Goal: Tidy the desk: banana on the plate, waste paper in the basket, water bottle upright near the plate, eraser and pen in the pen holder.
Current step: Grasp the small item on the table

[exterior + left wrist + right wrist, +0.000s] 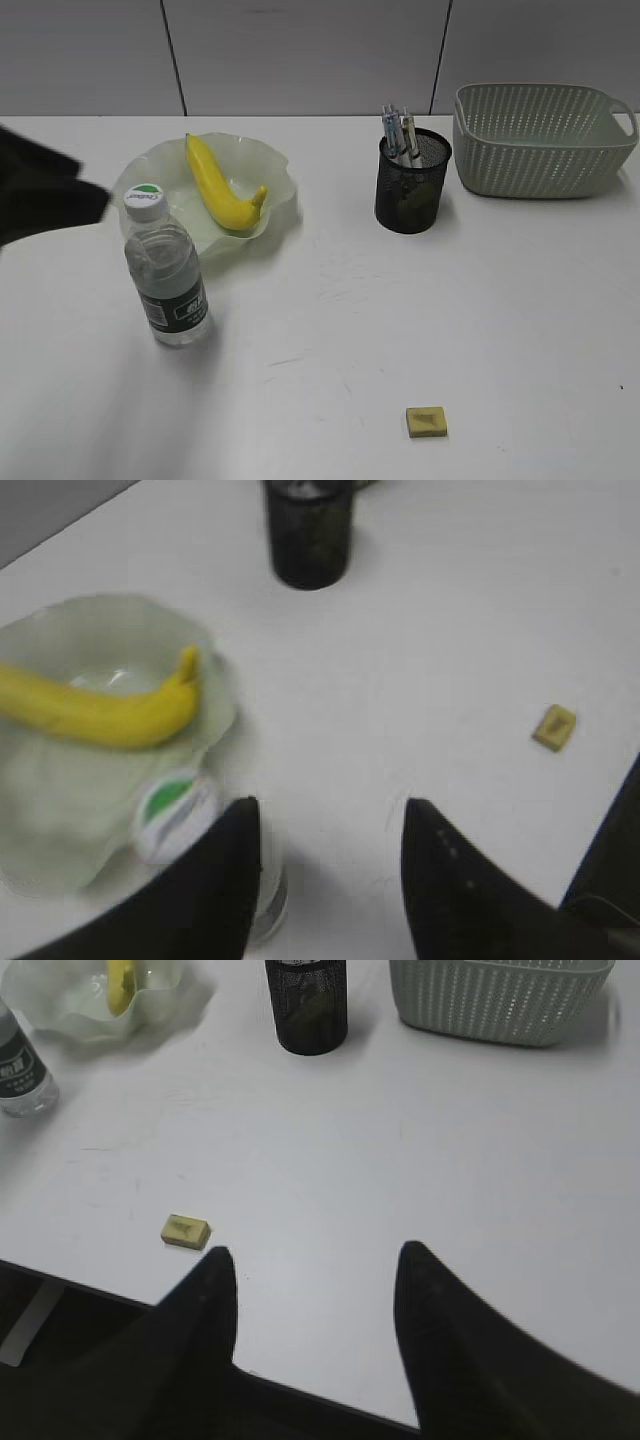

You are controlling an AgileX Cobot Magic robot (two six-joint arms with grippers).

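Right fingers (315, 1290) stand parted, gripping nothing, above bare white worktop (420, 1150). Left fingers (330, 830) likewise apart and empty, beside the upright clear plastic water bottle (175, 815). Small yellow rectangular eraser (186, 1230) lies near the worktop's front edge; judged light, firm, best pinched across its short sides.

Office-like desk setting, plain white desk (480, 300), grey panelled wall behind, mesh pen holder (412, 185) with pens (398, 130)
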